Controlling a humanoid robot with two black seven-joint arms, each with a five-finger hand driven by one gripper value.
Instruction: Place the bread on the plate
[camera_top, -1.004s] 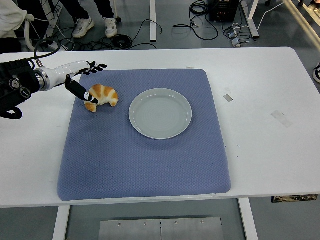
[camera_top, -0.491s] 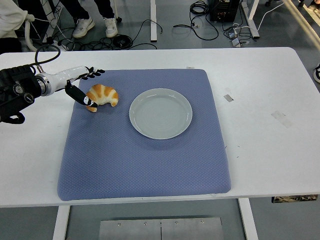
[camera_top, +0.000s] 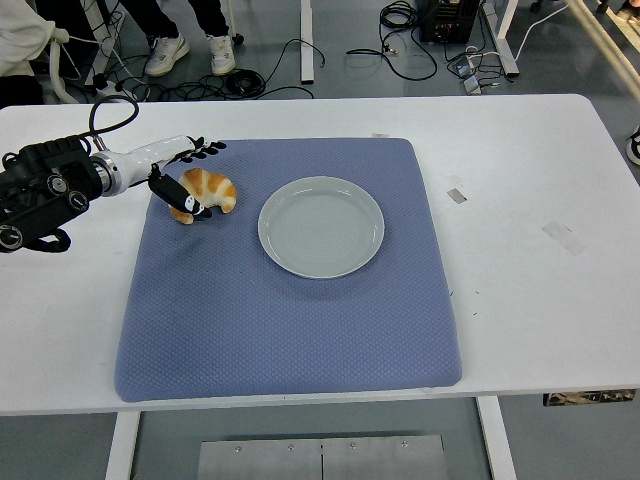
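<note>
Left hand (camera_top: 183, 172) spread against the bread (camera_top: 208, 192) on the mat (camera_top: 290, 300), beside the plate (camera_top: 321, 226).

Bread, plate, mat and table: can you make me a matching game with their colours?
Things:
1. bread
2. plate
3. mat
4. table

Colours:
A. white
B. golden brown
C. blue
D. pale grey-green

Pairs: 1-B, 2-D, 3-C, 4-A
</note>
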